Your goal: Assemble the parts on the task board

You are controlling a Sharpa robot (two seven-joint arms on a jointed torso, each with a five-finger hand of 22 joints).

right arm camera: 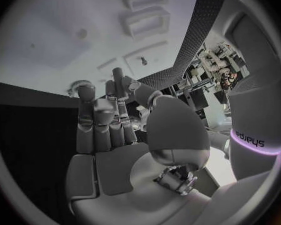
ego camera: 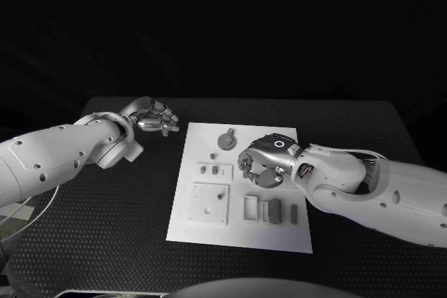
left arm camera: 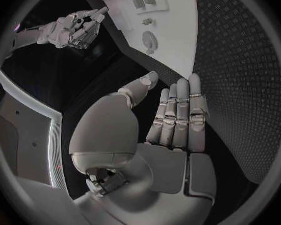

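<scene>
The white task board (ego camera: pixel 280 236) lies in the middle of the black table. Grey parts sit on it: a round disc (ego camera: pixel 227 141) near its far edge, small pieces (ego camera: pixel 214 170) at mid-left, a square plate (ego camera: pixel 210 202) and upright bars (ego camera: pixel 271 211) near the front. My right hand (ego camera: pixel 263 159) hovers over the board's right middle, just right of the small pieces, fingers curled and most likely holding something. My left hand (ego camera: pixel 154 117) floats over the bare table past the board's far-left corner, fingers extended side by side (left arm camera: pixel 178 115) and empty. The left wrist view shows the disc (left arm camera: pixel 150 39).
Black textured table (ego camera: pixel 121 214) surrounds the board on all sides, with wide bare strips left and right of it. My right forearm (ego camera: pixel 373 181) crosses the table's right side. A pale curved rail (ego camera: pixel 42 207) stands beyond the table's left edge.
</scene>
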